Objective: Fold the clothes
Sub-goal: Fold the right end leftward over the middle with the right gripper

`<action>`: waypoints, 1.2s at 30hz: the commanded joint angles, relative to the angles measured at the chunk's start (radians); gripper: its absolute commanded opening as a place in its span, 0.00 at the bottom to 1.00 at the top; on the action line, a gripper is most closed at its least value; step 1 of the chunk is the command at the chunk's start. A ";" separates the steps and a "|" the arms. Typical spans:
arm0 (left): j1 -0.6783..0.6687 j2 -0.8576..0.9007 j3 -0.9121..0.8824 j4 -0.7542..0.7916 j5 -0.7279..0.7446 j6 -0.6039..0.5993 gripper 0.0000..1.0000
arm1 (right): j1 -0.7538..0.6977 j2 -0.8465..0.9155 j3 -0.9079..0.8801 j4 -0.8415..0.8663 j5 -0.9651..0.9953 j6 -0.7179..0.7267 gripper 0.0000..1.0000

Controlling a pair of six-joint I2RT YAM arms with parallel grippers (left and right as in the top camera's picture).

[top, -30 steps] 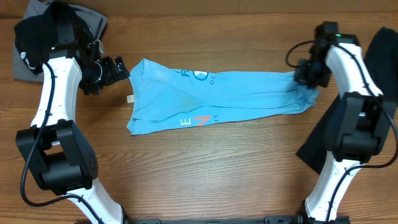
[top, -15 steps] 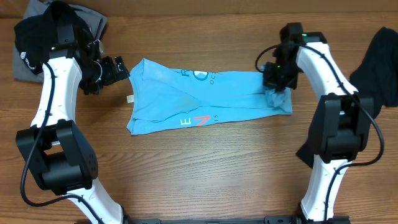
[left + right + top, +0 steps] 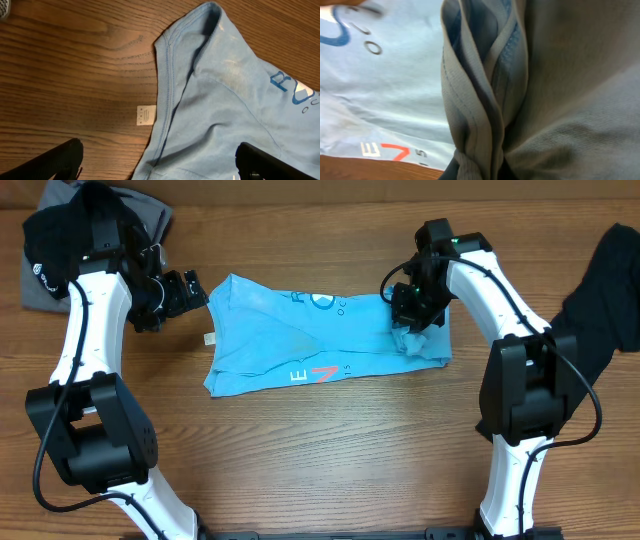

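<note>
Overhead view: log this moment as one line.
right tool: shut on sky-blue fabric T-shirt, end bunched | left tool: open, beside collar

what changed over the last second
The right gripper, shut on the right end of the T-shirt, has carried that end leftward over the shirt, so the shirt now looks shorter. The left gripper, open beside the collar, and the shirt's left end stayed put.

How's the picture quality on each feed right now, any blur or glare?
Overhead: sharp, evenly lit, no harsh glare on the table. Left wrist: crisp on the T-shirt collar and white tag; its fingers dark and soft. Right wrist: bunched T-shirt fills the frame, very close, soft toward the top left.
</note>
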 commanded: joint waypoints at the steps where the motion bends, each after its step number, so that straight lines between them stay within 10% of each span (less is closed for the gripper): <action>1: 0.003 0.004 0.015 0.003 0.011 -0.004 1.00 | 0.030 -0.039 0.002 0.028 -0.044 0.051 0.04; 17: 0.003 0.005 0.015 -0.008 0.011 -0.003 1.00 | 0.205 -0.037 -0.021 0.131 -0.062 0.132 0.05; 24: 0.003 0.005 0.015 -0.010 0.011 -0.003 1.00 | 0.237 -0.037 -0.021 0.146 -0.032 0.131 0.74; 36: 0.003 0.004 0.015 -0.031 0.011 -0.003 1.00 | 0.114 -0.037 0.053 0.073 0.009 0.060 0.67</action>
